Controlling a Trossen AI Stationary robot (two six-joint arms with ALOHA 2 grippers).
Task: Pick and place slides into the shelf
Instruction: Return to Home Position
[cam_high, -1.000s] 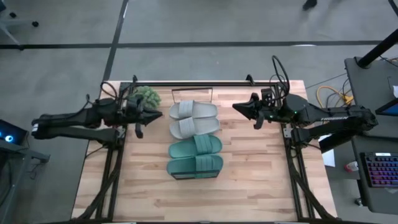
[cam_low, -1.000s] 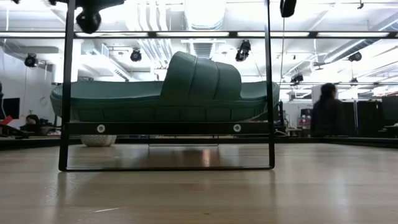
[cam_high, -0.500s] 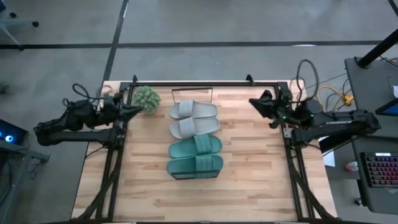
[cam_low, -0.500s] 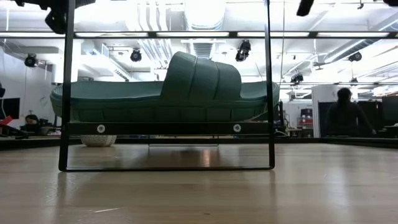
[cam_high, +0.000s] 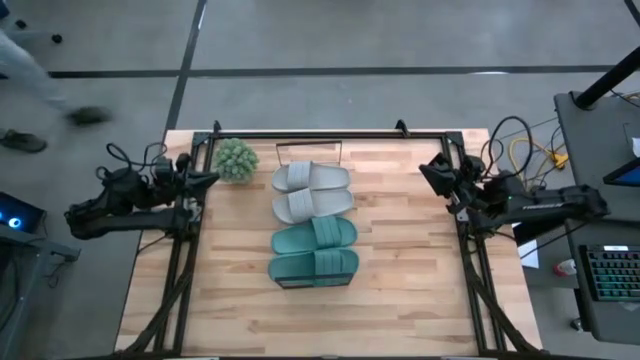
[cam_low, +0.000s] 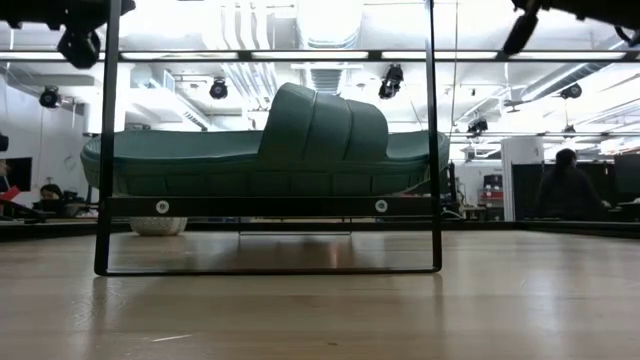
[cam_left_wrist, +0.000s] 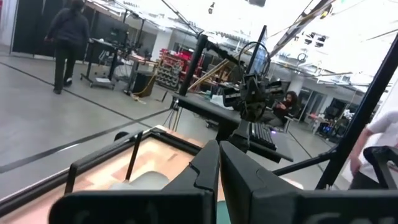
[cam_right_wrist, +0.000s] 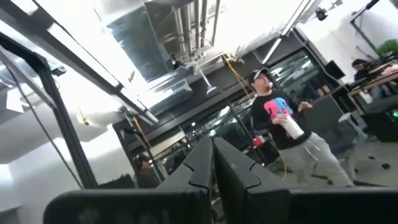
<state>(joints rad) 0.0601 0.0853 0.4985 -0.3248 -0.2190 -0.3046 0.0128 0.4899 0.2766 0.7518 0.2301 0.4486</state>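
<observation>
Wooden table (cam_high: 410, 270), shelf (cam_low: 270, 206) with four slides (cam_high: 314, 232)

High up, aimed straight down: takes in the whole surface (cam_high: 400, 290), the shelf (cam_high: 313, 285) along its middle, and floor (cam_high: 300, 40) beyond the edges. Low down at surface level, close to one end of the shelf, facing level along it into the room behind; fills mostly with the nearest green slide (cam_low: 265, 160), shared with the overhead shot along with that shelf end. On the left wrist: looks forward past the left tool (cam_left_wrist: 218, 149), tilted slightly up over a corner of the surface toward the right arm (cam_left_wrist: 252, 99). On the right wrist: looks past the right tool (cam_right_wrist: 212, 146), pitched steeply up at ceiling pipes (cam_right_wrist: 186, 25) and a person (cam_right_wrist: 280, 124).
</observation>
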